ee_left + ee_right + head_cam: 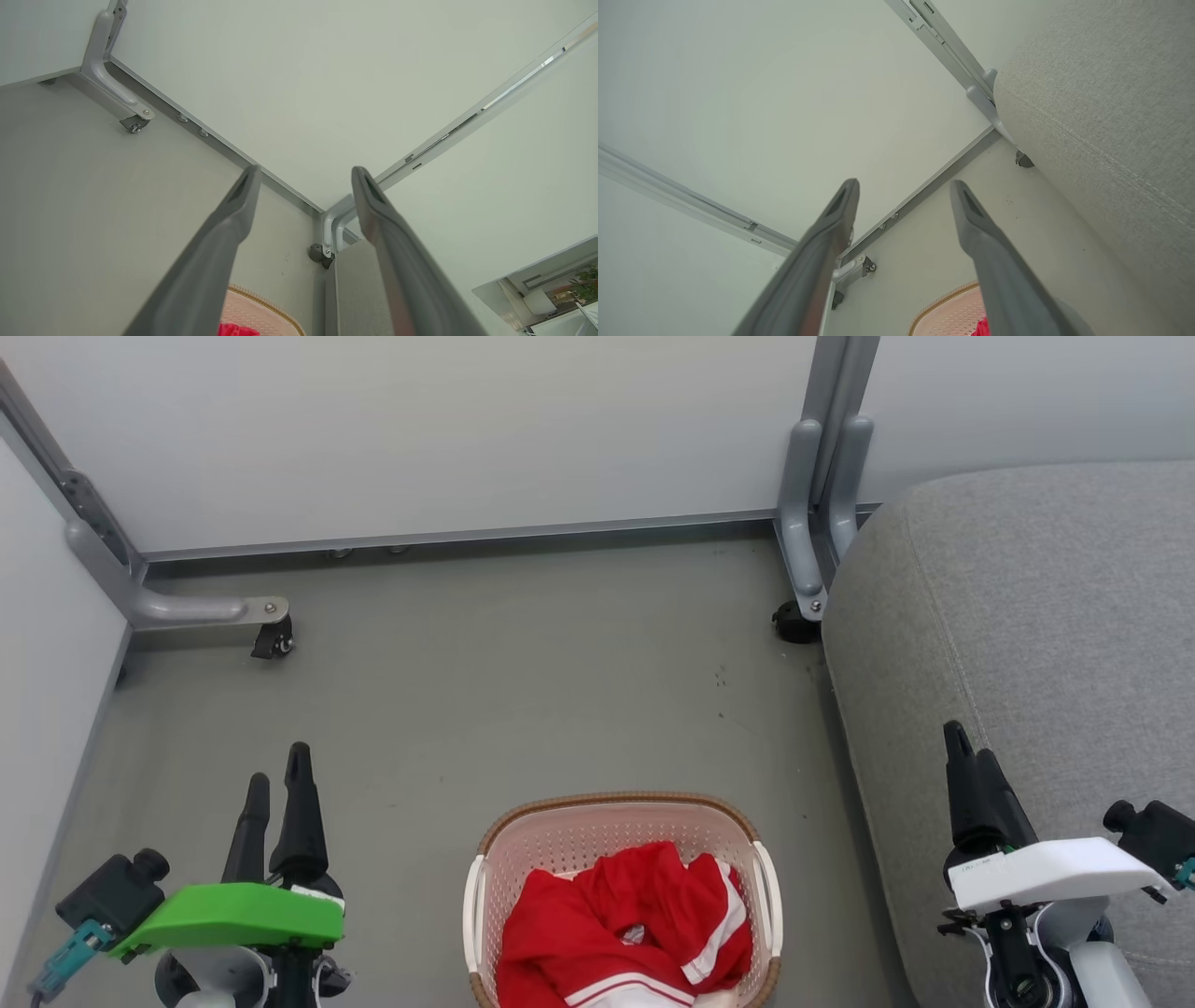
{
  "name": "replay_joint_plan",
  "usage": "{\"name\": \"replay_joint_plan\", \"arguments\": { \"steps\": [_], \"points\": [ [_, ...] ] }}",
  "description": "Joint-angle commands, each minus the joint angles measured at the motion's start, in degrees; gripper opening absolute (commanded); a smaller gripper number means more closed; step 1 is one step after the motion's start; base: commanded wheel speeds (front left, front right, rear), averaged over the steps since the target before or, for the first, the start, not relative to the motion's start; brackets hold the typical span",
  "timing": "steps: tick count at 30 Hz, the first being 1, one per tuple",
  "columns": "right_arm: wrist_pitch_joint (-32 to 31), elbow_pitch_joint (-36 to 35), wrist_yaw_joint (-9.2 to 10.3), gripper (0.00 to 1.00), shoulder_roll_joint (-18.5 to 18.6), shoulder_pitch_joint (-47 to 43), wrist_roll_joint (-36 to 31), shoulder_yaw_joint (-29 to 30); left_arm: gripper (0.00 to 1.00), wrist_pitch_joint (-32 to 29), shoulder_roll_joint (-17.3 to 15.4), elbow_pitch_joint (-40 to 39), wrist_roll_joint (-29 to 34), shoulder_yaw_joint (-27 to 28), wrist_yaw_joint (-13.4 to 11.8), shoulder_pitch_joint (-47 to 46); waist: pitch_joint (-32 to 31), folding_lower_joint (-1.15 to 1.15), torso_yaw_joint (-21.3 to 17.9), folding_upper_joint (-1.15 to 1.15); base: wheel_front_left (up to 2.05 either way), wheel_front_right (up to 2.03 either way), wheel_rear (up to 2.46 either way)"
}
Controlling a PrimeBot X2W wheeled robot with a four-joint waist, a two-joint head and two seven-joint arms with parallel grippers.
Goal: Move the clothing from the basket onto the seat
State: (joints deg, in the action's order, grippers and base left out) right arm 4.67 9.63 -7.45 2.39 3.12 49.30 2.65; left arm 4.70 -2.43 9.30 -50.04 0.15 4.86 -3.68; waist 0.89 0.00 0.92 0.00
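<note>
Plainly nothing has been lifted yet: the clothing (616, 924) lies crumpled in the basket (616, 800), a red heap with a white panel and striped trim showing at its near side, piled towards the near wall so that the far perforated wall is bare. The basket stands on the grey floor (523, 691), roughly midway between the two arms, with the seat (1027, 616) near it on the robot's right and a strip of floor between them. The left gripper (277, 770) hangs over the floor well to the left of the basket, and its wrist view shows its jaws standing apart with nothing between them. The right gripper (969, 747) is over the near edge of the seat, jaws likewise spread and empty. The fabric looks light, soft and limp, so it should give no resistance to a pinch but will sag, trail and perhaps catch on the brown rim as it comes up (the basket itself looks light enough to be dragged along). The pieces seem tangled together, so one could come up with the other or slip off halfway. The best hold is probably the raised red fold at the top of the heap, taken deep enough to gather a good bunch of cloth rather than a thin edge of trim. The right arm seems better placed, being closer to the seat.
</note>
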Motion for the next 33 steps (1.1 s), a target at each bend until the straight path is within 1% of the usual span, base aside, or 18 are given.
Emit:
{"name": "replay_joint_plan", "arguments": {
  "steps": [1, 14, 25, 33],
  "points": [
    [0.7, -1.1, -0.03, 1.00, 0.3, 0.1, -2.1, -0.2, 1.00, 0.6, -0.3, -1.1, 2.2, -0.2, 0.0, -0.2, 0.0, 0.00, 0.0, 0.00, 0.00, 0.00, 0.00],
    [2.9, -2.1, -0.03, 1.00, 0.4, -0.9, -10.4, -1.0, 1.00, 2.8, -0.4, -2.1, 11.3, -1.8, -0.1, 0.5, -0.2, 0.00, 0.2, 0.00, 0.00, 0.00, 0.00],
    [4.6, -3.1, -0.04, 1.00, 0.4, -1.5, -16.3, -0.9, 1.00, 4.5, -0.5, -3.4, 18.7, -3.3, 0.6, 0.8, -0.2, 0.00, 0.6, 0.00, 0.00, 0.00, 0.00],
    [5.7, -3.5, -0.04, 1.00, 0.5, -2.1, -20.4, -1.3, 1.00, 5.6, -0.5, -4.8, 24.1, -4.0, -0.3, 1.0, -0.2, 0.00, 0.9, 0.00, 0.00, 0.00, 0.00]
  ]
}}
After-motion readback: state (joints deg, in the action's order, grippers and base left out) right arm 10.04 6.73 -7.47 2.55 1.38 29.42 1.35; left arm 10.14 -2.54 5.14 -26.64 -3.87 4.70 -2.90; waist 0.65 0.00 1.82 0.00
